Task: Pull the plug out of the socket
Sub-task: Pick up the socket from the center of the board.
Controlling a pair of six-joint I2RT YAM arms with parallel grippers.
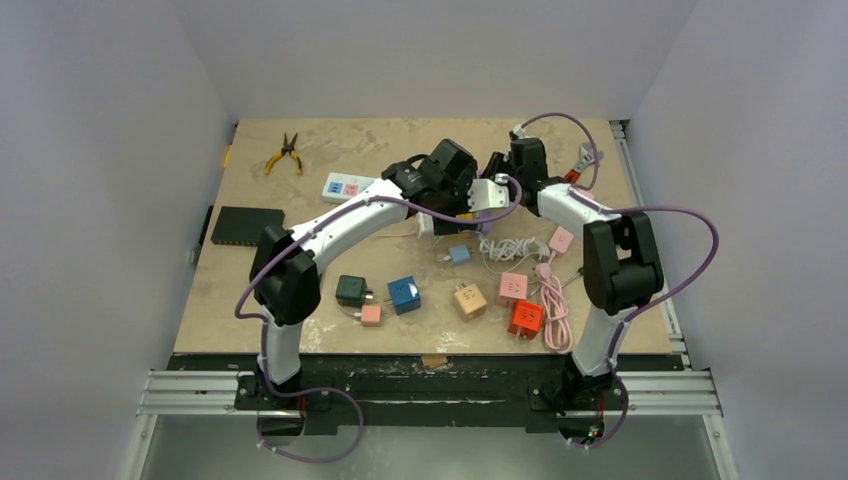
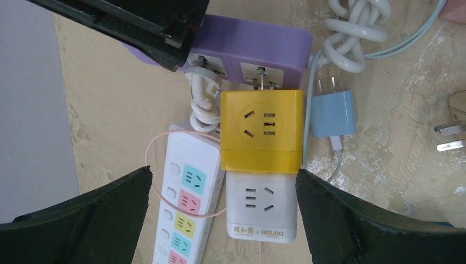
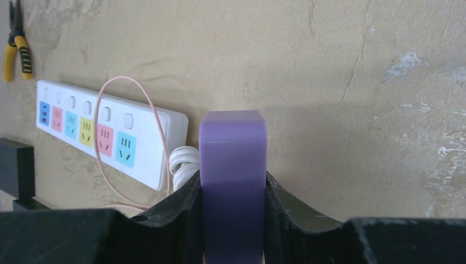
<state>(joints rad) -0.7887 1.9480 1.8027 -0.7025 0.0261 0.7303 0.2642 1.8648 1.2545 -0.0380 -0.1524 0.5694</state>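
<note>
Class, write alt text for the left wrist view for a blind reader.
A yellow cube adapter is plugged into a purple power strip, prongs partly exposed, between the open fingers of the left gripper. A white cube socket lies below it, a white strip with coloured outlets left, a blue charger right.

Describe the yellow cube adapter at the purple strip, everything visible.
The yellow cube adapter is glossy plastic, square-faced, with a round recess holding two-slot and three-slot sockets and a paler band along its near edge. Its metal prongs, partly exposed, enter the purple power strip. A white DELIXI adapter lies against its near edge. The open left gripper flanks its near corners.
</note>
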